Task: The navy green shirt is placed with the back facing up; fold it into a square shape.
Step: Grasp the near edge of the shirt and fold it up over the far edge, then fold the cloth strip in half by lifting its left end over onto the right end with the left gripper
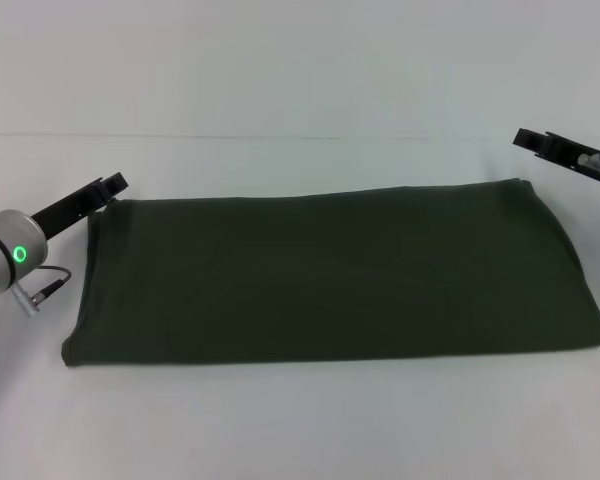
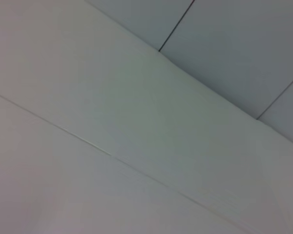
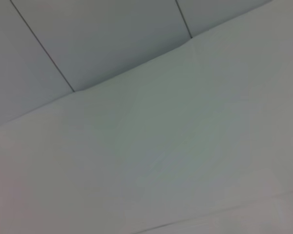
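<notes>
shirt [image 1: 330,275] folded wide rectangle on table [image 1: 300,430] | L hand [image 1: 108,187] at far-left corner, R hand [image 1: 540,143] off far-right | grip: can't tell

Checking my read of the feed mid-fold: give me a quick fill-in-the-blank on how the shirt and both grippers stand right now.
1. The navy green shirt lies as a long ____ band, not yet a square.
2. The left gripper is at the shirt's far ____ corner.
3. The right gripper is beyond the shirt's far ____ corner, apart from the cloth.
4. The shirt rests on a plain ____ table.

Missing words: folded; left; right; white
</notes>
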Tool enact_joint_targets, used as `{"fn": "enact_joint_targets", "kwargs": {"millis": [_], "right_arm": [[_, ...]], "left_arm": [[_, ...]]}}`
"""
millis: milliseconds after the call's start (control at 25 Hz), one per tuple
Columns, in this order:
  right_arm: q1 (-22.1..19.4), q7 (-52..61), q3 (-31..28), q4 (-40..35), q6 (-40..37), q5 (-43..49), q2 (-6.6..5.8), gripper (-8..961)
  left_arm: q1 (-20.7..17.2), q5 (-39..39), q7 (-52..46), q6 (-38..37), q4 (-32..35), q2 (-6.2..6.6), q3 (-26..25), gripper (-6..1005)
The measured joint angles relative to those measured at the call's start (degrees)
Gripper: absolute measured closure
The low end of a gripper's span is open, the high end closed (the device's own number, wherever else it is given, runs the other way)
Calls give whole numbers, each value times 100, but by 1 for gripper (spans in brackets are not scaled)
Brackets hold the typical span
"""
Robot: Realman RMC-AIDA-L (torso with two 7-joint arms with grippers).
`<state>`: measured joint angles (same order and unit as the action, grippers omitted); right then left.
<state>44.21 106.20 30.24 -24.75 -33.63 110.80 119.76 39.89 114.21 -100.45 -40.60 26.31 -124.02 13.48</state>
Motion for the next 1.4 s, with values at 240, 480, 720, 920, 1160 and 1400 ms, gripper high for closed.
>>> {"fn": "enact_joint_targets", "kwargs": {"millis": [240,480,720,920,1160,1400], "right_arm": [[-225,-20,-1,-13,-492,-26,-45,393],[-627,5,-27,-73,-1747,-32,-247,133],[-1032,274,-1,-90,-2661,-4,-522,88],[-1233,350,3,-91,-2966,9,-622,87],[-1277,350,10,-91,-2978,131,-636,87],[-1229,349,9,-92,-2973,141,-629,88]], "left_arm": [[-240,-71,-182,-137,76,31,-51,676],[-802,-112,-747,-1709,582,95,-86,344],[-1306,674,-1743,-3164,1295,215,-74,155],[-1565,1603,-2569,-3913,1934,303,-106,103],[-1651,2036,-2902,-4408,2134,398,-310,103],[-1539,2128,-2826,-4286,1899,426,-246,102]]}}
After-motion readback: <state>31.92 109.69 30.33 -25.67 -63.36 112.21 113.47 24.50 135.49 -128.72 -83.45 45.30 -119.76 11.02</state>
